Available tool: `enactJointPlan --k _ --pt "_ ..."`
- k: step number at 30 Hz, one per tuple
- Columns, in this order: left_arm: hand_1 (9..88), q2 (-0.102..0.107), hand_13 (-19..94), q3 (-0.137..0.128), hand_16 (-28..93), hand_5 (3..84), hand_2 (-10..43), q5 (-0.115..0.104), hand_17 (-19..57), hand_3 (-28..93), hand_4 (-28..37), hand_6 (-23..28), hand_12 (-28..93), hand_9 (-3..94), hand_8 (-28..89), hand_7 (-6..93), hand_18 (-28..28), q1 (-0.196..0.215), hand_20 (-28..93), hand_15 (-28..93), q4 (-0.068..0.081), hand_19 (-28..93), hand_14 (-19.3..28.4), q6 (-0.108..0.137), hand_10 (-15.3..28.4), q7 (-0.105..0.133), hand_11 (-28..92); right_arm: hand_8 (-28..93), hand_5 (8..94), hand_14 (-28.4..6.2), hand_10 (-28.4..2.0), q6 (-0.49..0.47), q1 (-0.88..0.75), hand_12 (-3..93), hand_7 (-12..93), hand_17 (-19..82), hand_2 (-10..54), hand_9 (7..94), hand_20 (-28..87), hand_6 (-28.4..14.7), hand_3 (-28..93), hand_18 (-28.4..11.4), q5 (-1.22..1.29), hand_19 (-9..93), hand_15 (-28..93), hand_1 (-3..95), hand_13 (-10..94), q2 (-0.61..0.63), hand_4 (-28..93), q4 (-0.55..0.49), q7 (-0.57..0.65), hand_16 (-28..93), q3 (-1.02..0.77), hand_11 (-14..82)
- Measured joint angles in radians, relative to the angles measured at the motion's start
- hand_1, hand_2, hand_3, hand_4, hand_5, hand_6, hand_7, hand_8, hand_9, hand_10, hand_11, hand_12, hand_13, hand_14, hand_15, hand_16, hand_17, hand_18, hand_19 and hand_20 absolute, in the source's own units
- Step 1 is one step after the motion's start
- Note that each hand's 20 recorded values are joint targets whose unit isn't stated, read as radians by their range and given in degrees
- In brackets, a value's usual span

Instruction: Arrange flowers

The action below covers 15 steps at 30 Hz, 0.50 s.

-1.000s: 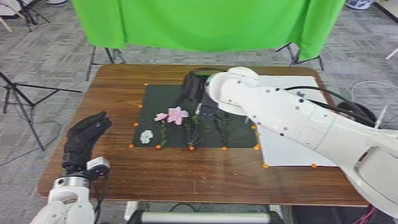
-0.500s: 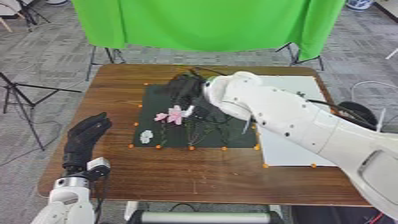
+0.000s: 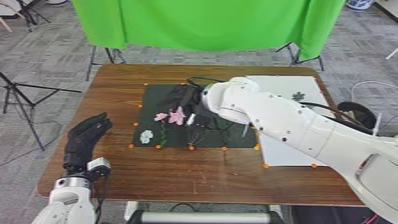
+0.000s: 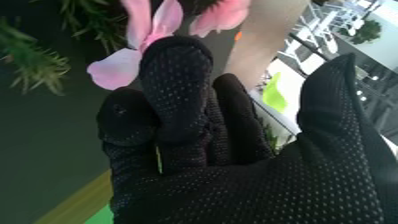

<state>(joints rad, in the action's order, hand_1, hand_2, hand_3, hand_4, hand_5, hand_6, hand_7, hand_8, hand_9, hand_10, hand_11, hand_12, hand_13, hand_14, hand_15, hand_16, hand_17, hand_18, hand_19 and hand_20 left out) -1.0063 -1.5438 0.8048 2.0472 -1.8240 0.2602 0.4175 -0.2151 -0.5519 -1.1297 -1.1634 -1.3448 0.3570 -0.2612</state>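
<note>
While seen from the head, have the right hand [image 3: 188, 96] out over the dark sheet [image 3: 151, 102] on the brown counter [image 3: 200, 175]. Have the fingers loosely bent and close together in the right wrist view, well away from the straight thumb [image 4: 330, 100]; cannot tell whether gripping a stem between them. Find pink petals [image 4: 117, 69] just beside the fingers there, or perhaps touching; cannot tell which. Also find another pink bloom [image 4: 222, 17] and green sprigs [image 4: 31, 57] near the same hand.

Back in the head view, find the larger pink flower [image 3: 177, 116] on the dark sheet, just beside the glove, and the smaller pink flower [image 3: 161, 116] close by on its left. Spot the white flower [image 3: 147, 136] nearer the sheet's front left corner, and thin dark stems [image 3: 211, 131] to the right of the pink ones.

Have the left hand [image 3: 87, 131] well apart from the flowers, at the left side of the counter, relaxed and pointing forward. See a white sheet [image 3: 289, 145] to the right of the dark one, bearing a dark leaf [image 3: 298, 96]. Note orange dots [image 3: 191, 148] along the edges of the dark sheet, and a green cloth [image 3: 204, 25] beyond the counter.
</note>
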Motion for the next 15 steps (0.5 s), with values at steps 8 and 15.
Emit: enactJointPlan --k 8,15 --pt "37.5 0.000 39 -0.001 -2 52.0 -9.0 0.000 9.0 72 -14.9 1.6 12 46.8 -11 25.2 13.3 0.003 19 26 -0.001 16 15.9 0.000 12.7 0.000 27 -5 39.7 -9.5 -15.7 -0.013 0.007 10.4 5 56 11.7 58.0 49 -4.5 45 -17.3 -0.017 93 59 27.3 83 0.016 -8 -0.002 0.011 27 -0.006 7.3" --pt "37.7 0.000 39 0.000 -2 52.0 -9.0 0.001 8.9 71 -14.9 1.7 12 46.8 -10 24.9 13.3 0.003 19 26 -0.001 16 15.9 -0.001 12.8 -0.002 27 -5 41.6 -9.4 -15.4 0.023 -0.005 11.2 6 56 7.1 58.9 49 -4.0 53 -17.3 0.056 93 60 23.6 82 0.034 -11 -0.021 -0.004 27 -0.061 7.6"
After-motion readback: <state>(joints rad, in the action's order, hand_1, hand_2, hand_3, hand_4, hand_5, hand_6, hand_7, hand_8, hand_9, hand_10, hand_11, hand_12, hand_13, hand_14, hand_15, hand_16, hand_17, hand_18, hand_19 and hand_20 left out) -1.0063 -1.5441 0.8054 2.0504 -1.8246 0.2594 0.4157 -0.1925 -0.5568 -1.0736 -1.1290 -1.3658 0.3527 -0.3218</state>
